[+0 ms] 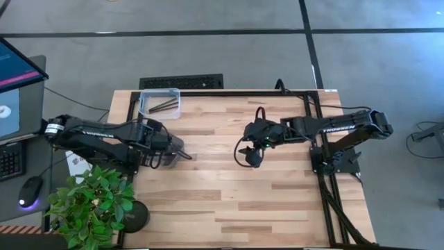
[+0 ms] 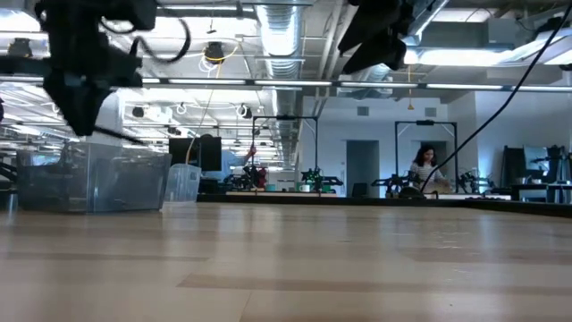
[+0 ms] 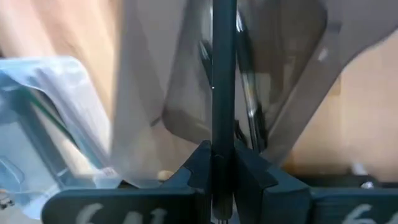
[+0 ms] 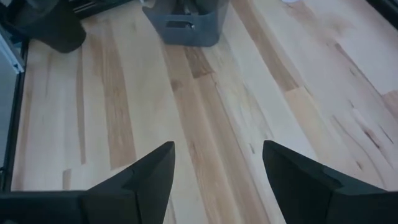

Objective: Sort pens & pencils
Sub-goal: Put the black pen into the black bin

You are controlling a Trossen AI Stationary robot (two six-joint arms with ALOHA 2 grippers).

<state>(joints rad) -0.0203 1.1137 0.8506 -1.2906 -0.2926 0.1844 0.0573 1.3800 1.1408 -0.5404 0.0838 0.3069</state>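
Table [image 1: 236,208] is your landmark. Above its left side, your left gripper [image 3: 222,180] grips a pen [image 3: 224,74] over a dark bin [image 1: 170,149]. Your right gripper [image 4: 217,168], fingers wide apart and empty, hovers over the middle. Pencils [image 1: 165,105] lie in the clear bin [image 1: 159,102] at the far-left corner.

A wooden table [image 1: 236,194] is seen from above on a grey floor [image 1: 208,55]. A leafy green plant [image 1: 90,205] is placed at the table's near left corner. A keyboard [image 1: 182,82] is laid just beyond the far edge. A monitor [image 1: 14,90] and a mouse [image 1: 29,191] are set to the left. A person [image 2: 424,170] is seen far back in the room.
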